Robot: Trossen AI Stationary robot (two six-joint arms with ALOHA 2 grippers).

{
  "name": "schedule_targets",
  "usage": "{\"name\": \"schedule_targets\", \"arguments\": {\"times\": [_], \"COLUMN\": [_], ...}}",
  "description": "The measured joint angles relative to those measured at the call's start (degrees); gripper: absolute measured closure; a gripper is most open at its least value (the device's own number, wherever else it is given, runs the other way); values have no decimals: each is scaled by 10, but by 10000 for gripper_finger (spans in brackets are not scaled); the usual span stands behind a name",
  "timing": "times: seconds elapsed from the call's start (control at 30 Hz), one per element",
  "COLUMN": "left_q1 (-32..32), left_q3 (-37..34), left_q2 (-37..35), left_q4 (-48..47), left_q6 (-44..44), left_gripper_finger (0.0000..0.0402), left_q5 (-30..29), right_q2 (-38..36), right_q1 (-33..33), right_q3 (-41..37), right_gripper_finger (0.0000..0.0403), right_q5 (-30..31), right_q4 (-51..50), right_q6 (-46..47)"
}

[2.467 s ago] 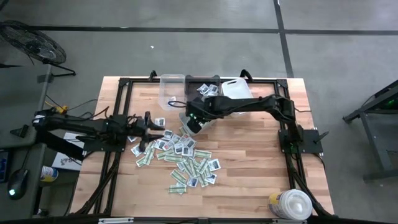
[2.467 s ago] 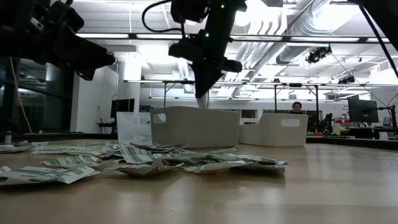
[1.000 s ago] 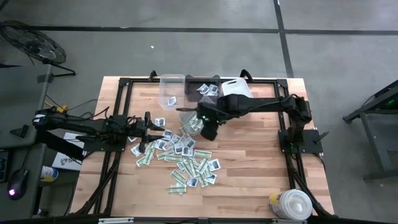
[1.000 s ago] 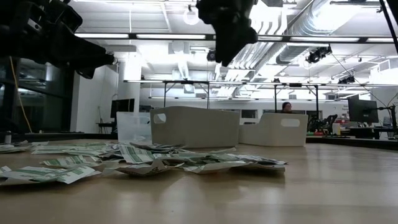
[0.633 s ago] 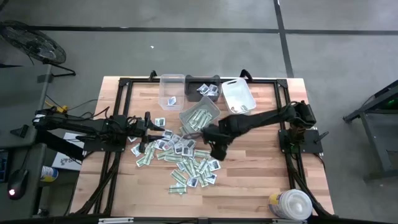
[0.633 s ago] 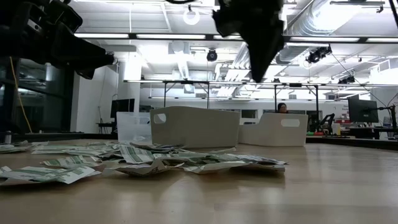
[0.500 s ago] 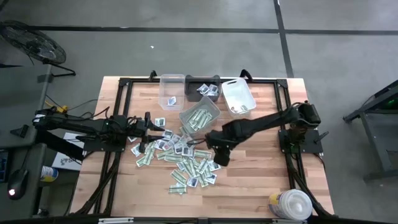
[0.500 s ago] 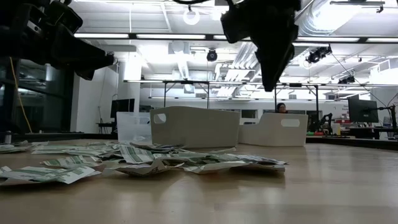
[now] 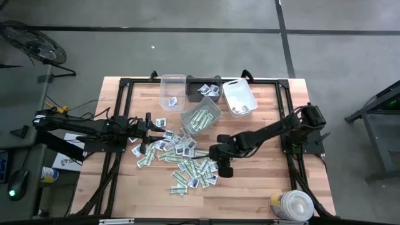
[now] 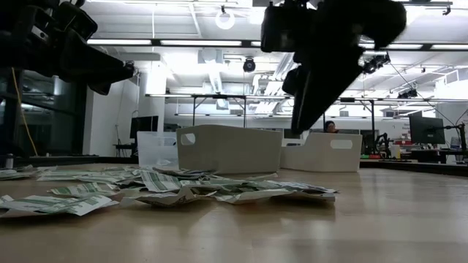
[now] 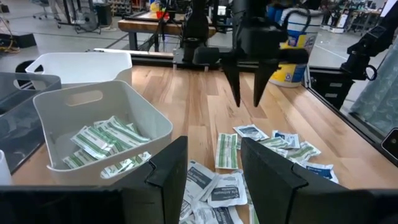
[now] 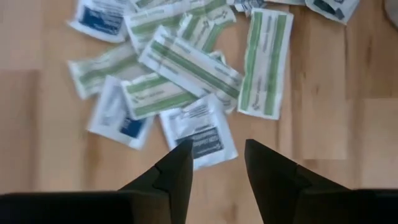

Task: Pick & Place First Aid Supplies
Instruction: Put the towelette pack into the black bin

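my right gripper [image 12: 214, 163] hangs with its jaws apart and empty over the near-right edge of the first aid supplies [image 9: 184, 156] scattered across the tabletop [image 9: 262, 181]. straight ahead of the fingertips sits a squarish white packet [image 12: 198, 130] with dark print, flat on the wood, corner tucked under a green-striped strip [image 12: 189, 69] that runs slantwise across my jaw line. so the white one looks like the easy grab, pretty much a straight drop. my left gripper [image 11: 212, 163] is parked open on the pile's far side, by the white bin [image 11: 99, 127] of strips, so right is nearer.
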Motion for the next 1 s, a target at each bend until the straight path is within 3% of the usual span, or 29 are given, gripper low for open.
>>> {"name": "schedule_targets", "arguments": {"times": [0.1, 0.33, 1.0], "left_q1": [0, 0, 0], "left_q3": [0, 0, 0], "left_q2": [0, 0, 0], "left_q4": [0, -6, -17], "left_q6": [0, 0, 0], "left_gripper_finger": [252, 252, 252], "left_q5": [0, 0, 0], "right_q2": [11, 51, 118], "right_q1": [3, 1, -10], "right_q3": [1, 0, 4], "right_gripper_finger": [265, 265, 265], "right_q5": [21, 3, -15], "right_q4": [-1, 22, 16], "right_q6": [-33, -75, -62]}}
